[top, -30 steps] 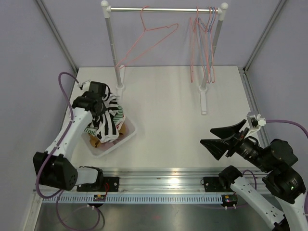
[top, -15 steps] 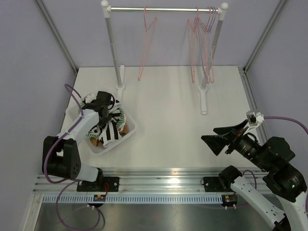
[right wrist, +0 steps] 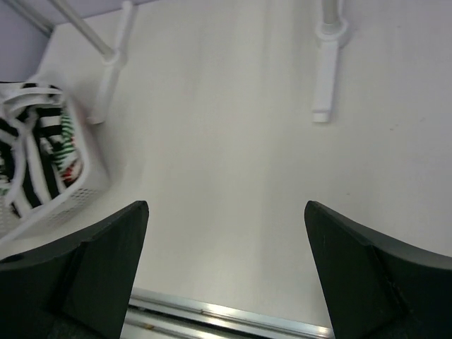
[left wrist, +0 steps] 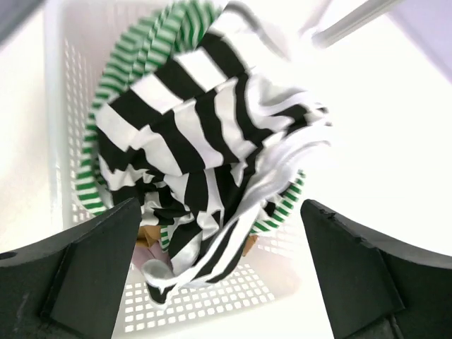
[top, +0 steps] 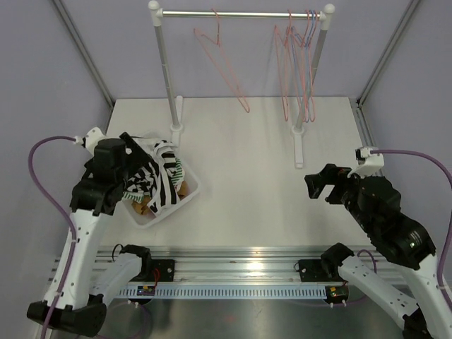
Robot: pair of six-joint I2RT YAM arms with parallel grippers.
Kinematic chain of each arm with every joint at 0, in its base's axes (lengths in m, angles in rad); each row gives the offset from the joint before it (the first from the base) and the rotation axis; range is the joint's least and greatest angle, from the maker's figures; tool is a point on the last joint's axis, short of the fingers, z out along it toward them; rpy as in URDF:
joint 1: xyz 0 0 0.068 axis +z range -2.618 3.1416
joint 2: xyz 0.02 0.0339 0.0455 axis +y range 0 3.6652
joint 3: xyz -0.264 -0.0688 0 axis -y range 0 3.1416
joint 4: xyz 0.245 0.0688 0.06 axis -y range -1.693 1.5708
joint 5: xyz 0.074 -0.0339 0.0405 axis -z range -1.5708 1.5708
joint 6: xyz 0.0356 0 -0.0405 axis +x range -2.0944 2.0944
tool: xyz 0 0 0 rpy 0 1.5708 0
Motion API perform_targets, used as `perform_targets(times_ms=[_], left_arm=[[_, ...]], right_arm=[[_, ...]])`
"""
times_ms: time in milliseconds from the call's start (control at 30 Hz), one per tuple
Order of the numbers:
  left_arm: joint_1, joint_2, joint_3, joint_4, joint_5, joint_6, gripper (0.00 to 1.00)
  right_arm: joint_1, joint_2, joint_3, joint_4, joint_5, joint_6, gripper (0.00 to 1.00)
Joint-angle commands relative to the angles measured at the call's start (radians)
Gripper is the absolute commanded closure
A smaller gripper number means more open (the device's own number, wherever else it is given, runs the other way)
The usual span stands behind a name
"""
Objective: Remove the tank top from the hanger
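The left fingers stand spread wide, pinching nothing; between them, below the left gripper, lies the black-and-white striped tank top, crumpled in a heap and touching neither finger. The tank top sits on top of a green-and-white striped garment, both inside the white perforated basket; one white-edged fold trails down toward the basket's near wall. In the top view the left gripper hovers just above the basket's far-left corner, the arm rising from the table's near-left edge.

The right fingers are likewise spread apart with nothing between them; the right gripper hangs over bare white table, well apart from the basket, which shows at the left edge of its wrist view. In the top view the right gripper points left from the near-right side of the table.

At the back stands a clothes rail on two white posts; one pink wire hanger hangs bare and tilted near the rail's middle; several more hangers cluster at its right end.
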Motion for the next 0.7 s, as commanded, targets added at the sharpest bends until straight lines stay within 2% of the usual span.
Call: perform_targets(times_ms=[0, 133, 300, 500, 667], left_arm=[[0.005, -0.101, 0.076, -0.06, 0.007, 0.145, 0.01], [0.004, -0.189, 0.098, -0.096, 0.091, 0.345, 0.01], [0.004, -0.357, 0.073, -0.135, 0.045, 0.476, 0.01], [0.005, -0.56, 0.023, -0.171, 0.07, 0.53, 0.01], [0.004, -0.664, -0.025, -0.166, 0.064, 0.545, 0.01]], right_arm=[[0.003, 0.067, 0.012, -0.022, 0.246, -0.056, 0.0], [0.003, 0.105, 0.009, -0.019, 0.315, -0.088, 0.01], [0.003, 0.111, 0.005, -0.034, 0.316, -0.145, 0.01], [0.003, 0.082, 0.021, -0.091, 0.332, -0.161, 0.01], [0.003, 0.018, 0.009, -0.066, 0.286, -0.188, 0.0]])
